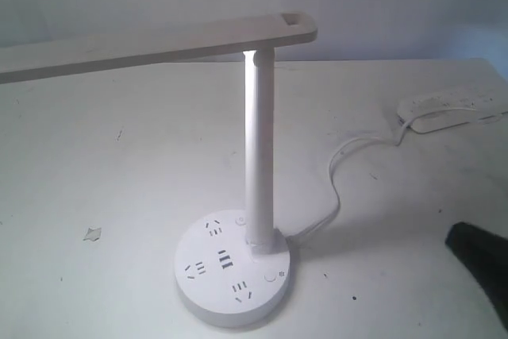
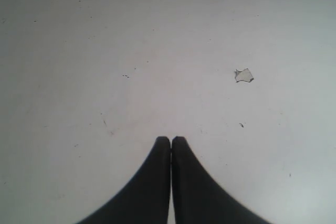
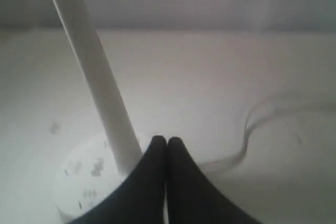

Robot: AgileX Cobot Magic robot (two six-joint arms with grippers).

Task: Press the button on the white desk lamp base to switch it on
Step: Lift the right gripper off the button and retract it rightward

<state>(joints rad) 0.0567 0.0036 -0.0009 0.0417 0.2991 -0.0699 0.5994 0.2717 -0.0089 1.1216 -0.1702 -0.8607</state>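
Note:
The white desk lamp base [image 1: 208, 285] sits near the table's front, with dark socket slots on top. Its slim pole [image 1: 259, 148] rises to a long flat arm [image 1: 159, 44] stretching left, and the pole shines bright just under the arm. The button [image 1: 270, 279] is a tiny ring on the base's right front, with a small grey mark beside it. My right gripper [image 1: 454, 237] is shut and empty, well to the right of the base. The blurred right wrist view shows the same gripper [image 3: 167, 140] with the base [image 3: 79, 179] and pole [image 3: 97, 72] ahead. My left gripper [image 2: 171, 140] is shut over bare table.
A second plain round button [image 1: 240, 220] sits on the base behind the pole. The lamp's white cable [image 1: 337, 184] curls back to an oblong power strip [image 1: 452, 109] at the back right. A small chip [image 1: 93, 233] marks the white table [image 1: 119, 180] at left.

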